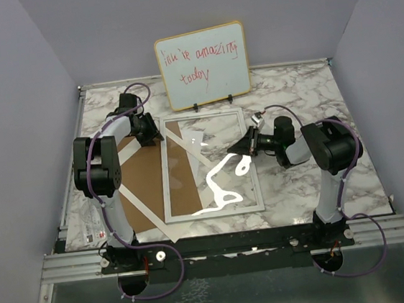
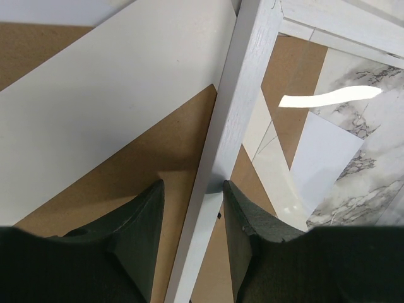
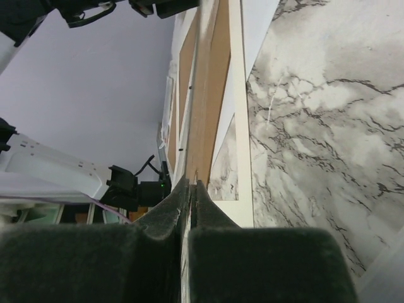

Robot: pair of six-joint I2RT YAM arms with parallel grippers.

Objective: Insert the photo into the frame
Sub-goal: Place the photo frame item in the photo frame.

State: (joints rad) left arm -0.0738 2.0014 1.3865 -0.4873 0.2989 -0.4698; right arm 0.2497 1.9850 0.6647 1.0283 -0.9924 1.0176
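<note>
The frame (image 1: 166, 177), with a thin white rim and a glossy pane, lies mid-table. My left gripper (image 1: 149, 132) is open and straddles the frame's left rim (image 2: 233, 113) near its far corner, one finger (image 2: 142, 221) on each side. My right gripper (image 1: 241, 147) is shut just inside the frame's right rim, seemingly pinching the pane. A plain white sheet (image 2: 325, 158) shows through the pane; it may be the photo lying face down. No printed side shows.
The brown backing board (image 1: 142, 190) lies under the frame's left side. The white mat (image 2: 107, 95) lies across it and also shows in the right wrist view (image 3: 238, 107). A whiteboard (image 1: 202, 64) with red writing stands at the back. Glare streaks the pane (image 1: 223, 182).
</note>
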